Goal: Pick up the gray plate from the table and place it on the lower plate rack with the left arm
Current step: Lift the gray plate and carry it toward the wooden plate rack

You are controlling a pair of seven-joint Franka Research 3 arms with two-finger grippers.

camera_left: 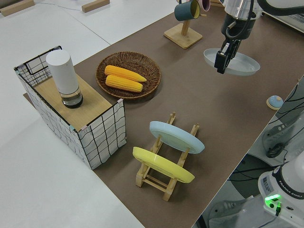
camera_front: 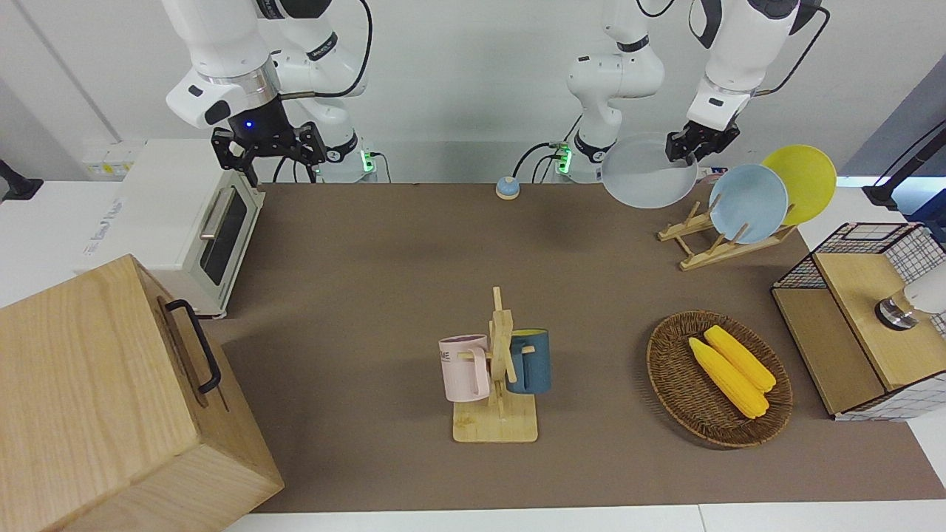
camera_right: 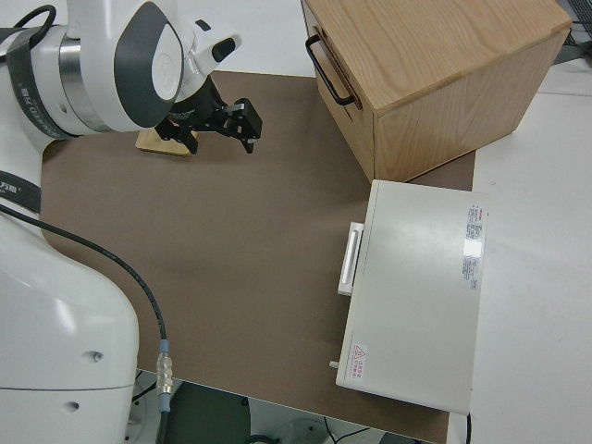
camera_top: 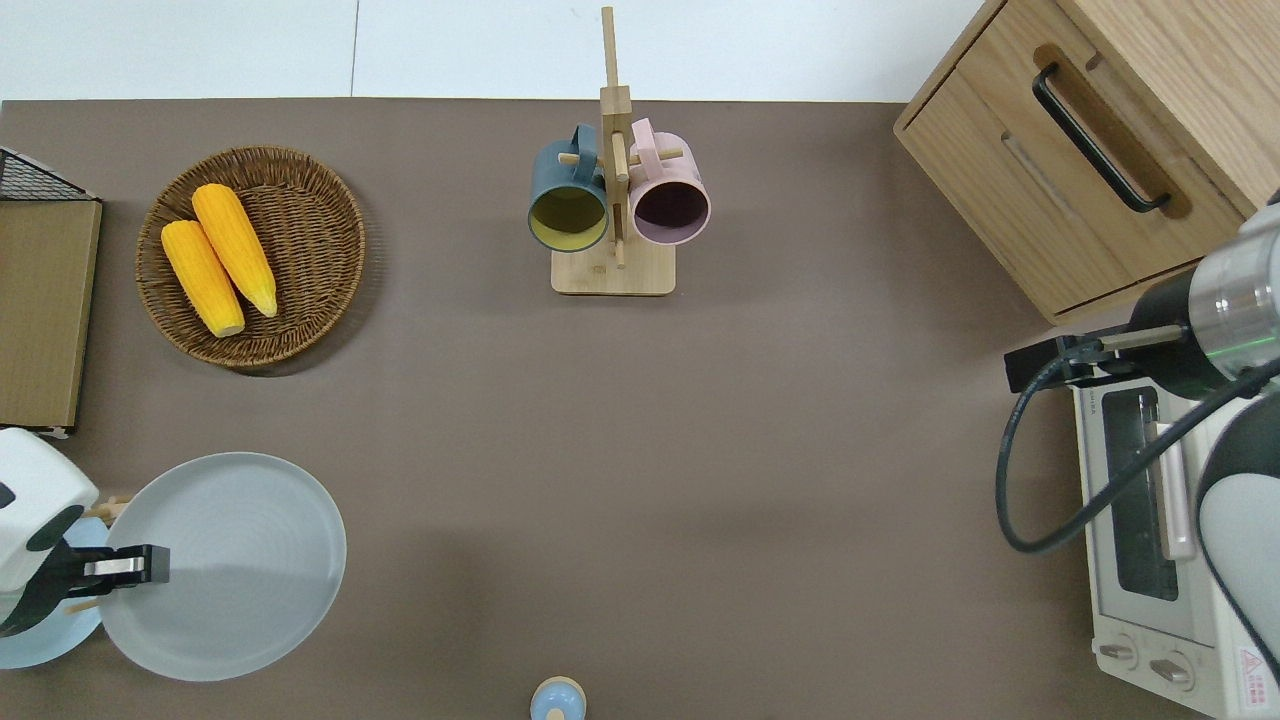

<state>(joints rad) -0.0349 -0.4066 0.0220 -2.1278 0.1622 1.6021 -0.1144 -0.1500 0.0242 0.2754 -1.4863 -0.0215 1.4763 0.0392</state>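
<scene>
Glossy white jointed arms (camera_front: 624, 70), black cables, black claws; blue lamp glowing on right claw (camera_front: 267, 148).

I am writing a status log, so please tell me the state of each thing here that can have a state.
Round pale gray plate: lifted off the brown table, level, held at its rim.
Left gripper: shut on the plate.
Small wooden plate rack: holds the light blue plate and yellow plate; front slots free.
White toaster oven: door closed.
Wooden cabinet: drawer closed.
Right gripper: open, arm parked.
</scene>
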